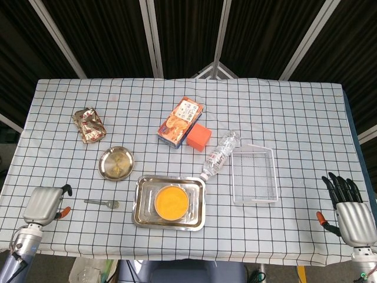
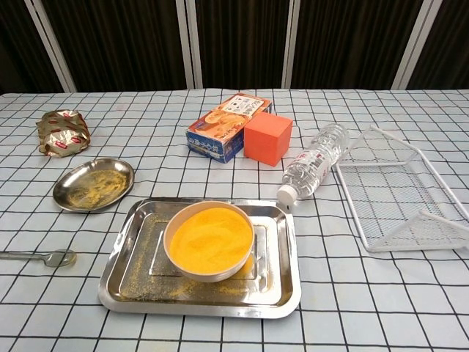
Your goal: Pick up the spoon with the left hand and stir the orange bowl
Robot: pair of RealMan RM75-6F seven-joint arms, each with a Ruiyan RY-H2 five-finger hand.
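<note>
The small metal spoon (image 1: 102, 203), lying flat near the table's (image 1: 294, 106) front-left corner beside the tray (image 1: 141, 219) holding the orange bowl (image 1: 171, 201), looks light, stiff and slippery, best pinched mid-handle by the left hand (image 1: 43, 205), whose fingers are mostly closed.

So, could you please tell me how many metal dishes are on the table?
2: a round plate left of centre, and a rectangular tray at front centre holding the orange bowl. None seems hidden.

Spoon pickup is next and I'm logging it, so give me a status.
Left hand near spoon, not touching; fingers curled under, mostly closed. Right hand open at right edge. Bowl in tray. Nothing between hand and spoon.
</note>
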